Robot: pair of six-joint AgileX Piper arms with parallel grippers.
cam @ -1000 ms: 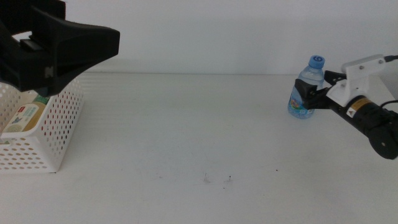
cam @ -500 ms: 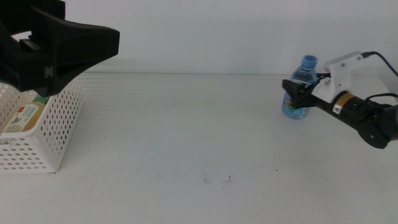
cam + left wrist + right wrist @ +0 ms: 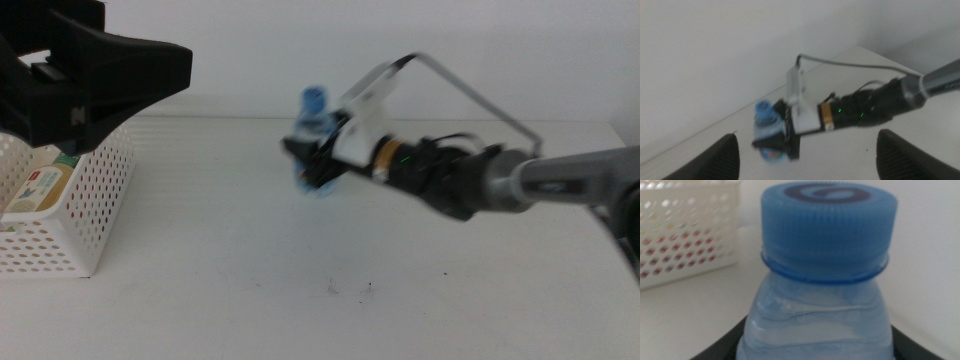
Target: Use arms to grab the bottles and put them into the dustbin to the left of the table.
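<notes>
While the right arm [image 3: 520, 182] reaches in low from the table's right side toward mid-table, the near part of the white table [image 3: 300, 310] carries only a few tiny dark specks [image 3: 348, 289]. Right gripper [image 3: 312, 168] sits a little left of centre, toward the far edge, jaws closed around the body of the clear water bottle [image 3: 314, 150]; the bottle looks roughly upright with its blue cap [image 3: 316, 97] uppermost, and the frame is motion-blurred there. Cannot tell whether the bottle's base touches the table. The right wrist view is filled by the bottle neck and cap, with the dark jaws curving round the body on both sides. White bracket [image 3: 365, 100] and black cable [image 3: 470, 95] sit on the right arm behind the gripper. The dustbin [image 3: 90, 215] stands at the left edge of the table, well apart from the held bottle; the yellow tea bottle [image 3: 40, 187] lies inside it, label showing. Left gripper [image 3: 805, 155] hangs above the dustbin, seen as a large dark mass at upper left of the middle view; its wrist view shows the two jaws spread wide apart with nothing between them, looking across at the right gripper and water bottle.
</notes>
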